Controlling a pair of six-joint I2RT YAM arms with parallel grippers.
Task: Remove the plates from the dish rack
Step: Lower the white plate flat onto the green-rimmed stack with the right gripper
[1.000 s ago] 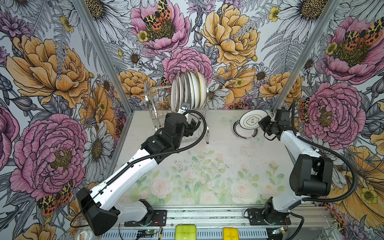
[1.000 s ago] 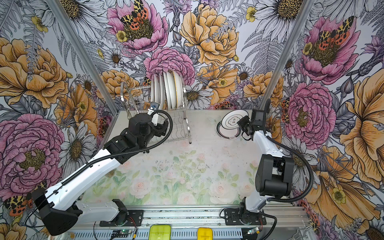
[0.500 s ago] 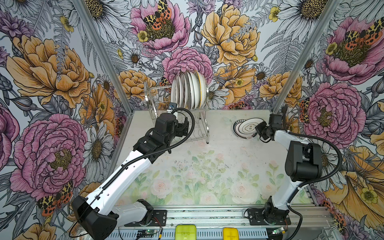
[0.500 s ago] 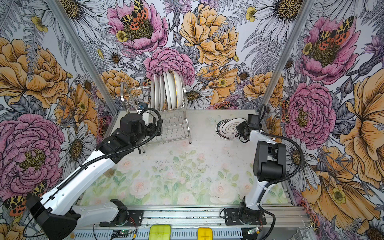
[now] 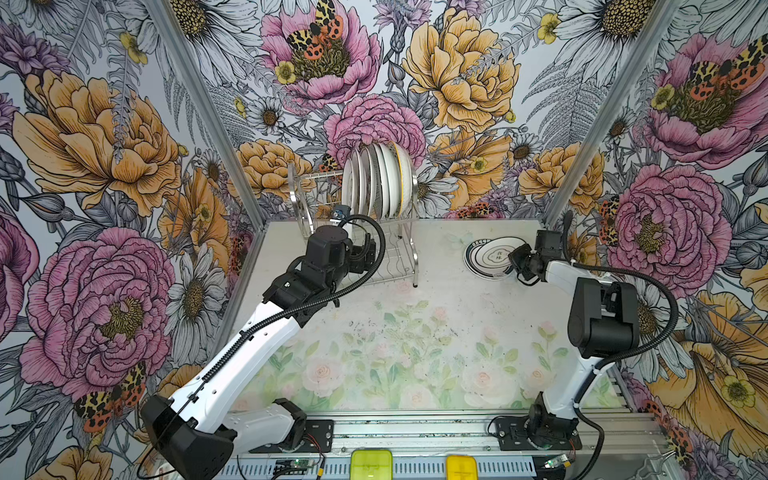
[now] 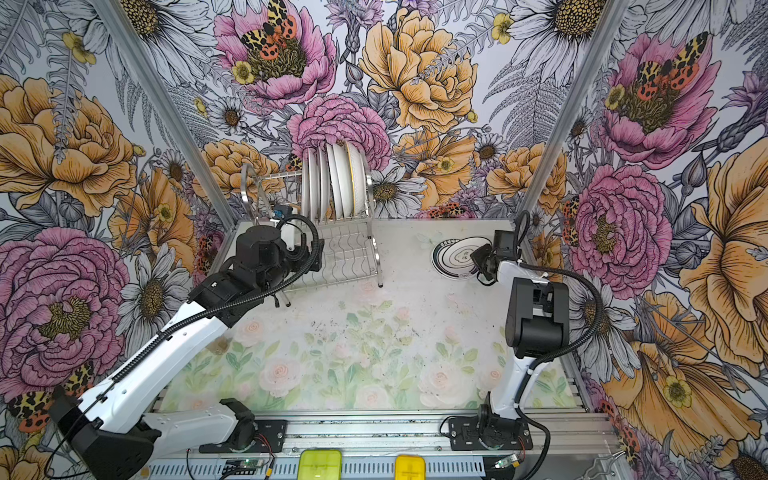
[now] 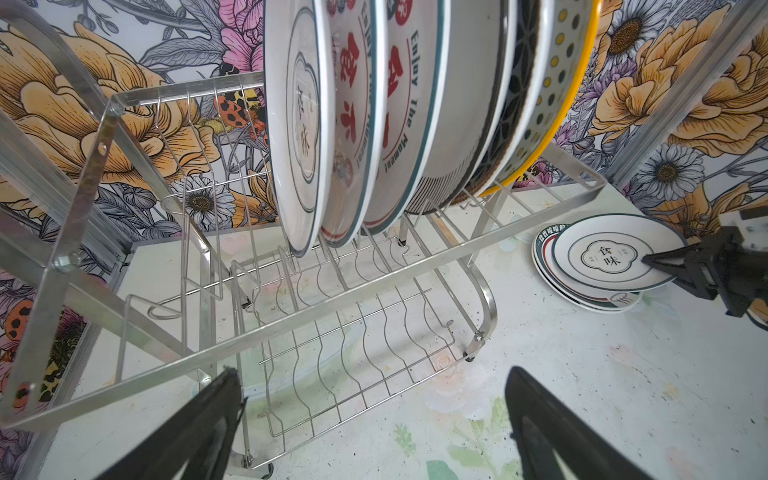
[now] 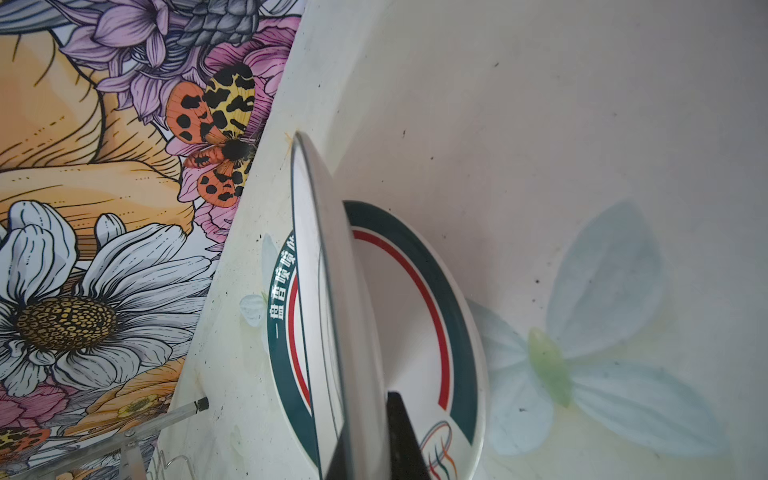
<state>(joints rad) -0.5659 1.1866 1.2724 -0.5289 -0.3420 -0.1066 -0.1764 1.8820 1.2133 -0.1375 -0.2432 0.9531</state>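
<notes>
The right gripper (image 5: 516, 259) pinches the rim of a plate (image 7: 602, 253) marked "食味", over a green-banded plate (image 8: 415, 299) on the worktop (image 5: 436, 324), right of centre in both top views. The left gripper (image 7: 374, 372) gapes before the dish rack (image 7: 374, 281), upper centre, whose upright plates (image 5: 380, 178) include one reading "Enjoy The Moment".

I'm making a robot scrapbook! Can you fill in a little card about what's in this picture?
Dish rack: about six plates standing upright in its top tier
Left tool: open, empty, in front of the rack
Right tool: shut on a white plate
Under it: green-rimmed plate lying on the table
</notes>
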